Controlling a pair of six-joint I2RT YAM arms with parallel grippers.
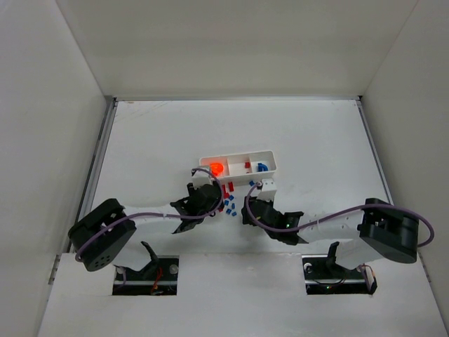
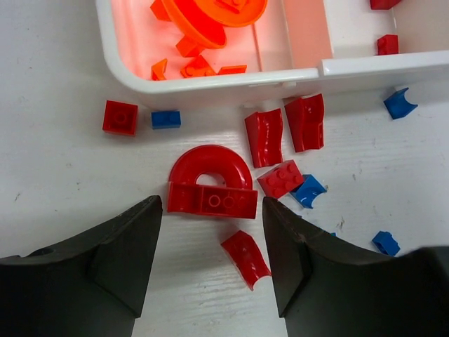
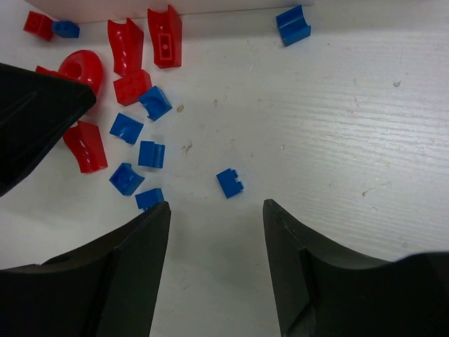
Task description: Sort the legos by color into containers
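Note:
The white three-compartment tray (image 1: pixel 273 159) holds orange pieces on the left, red in the middle and blue on the right; its near wall shows in the left wrist view (image 2: pixel 231 86). Loose red and blue legos (image 1: pixel 228 200) lie just in front of it. My left gripper (image 2: pixel 212 210) is open and empty over a red arch piece (image 2: pixel 210 182) and a small curved red piece (image 2: pixel 247 258). My right gripper (image 3: pixel 217 214) is open and empty just below a small blue brick (image 3: pixel 229 182), with several blue bricks (image 3: pixel 138 158) to its left.
White walls enclose the table on three sides. The left gripper's finger (image 3: pixel 35 112) intrudes at the left of the right wrist view, close to the red pieces. A lone blue piece (image 3: pixel 292 24) lies by the tray.

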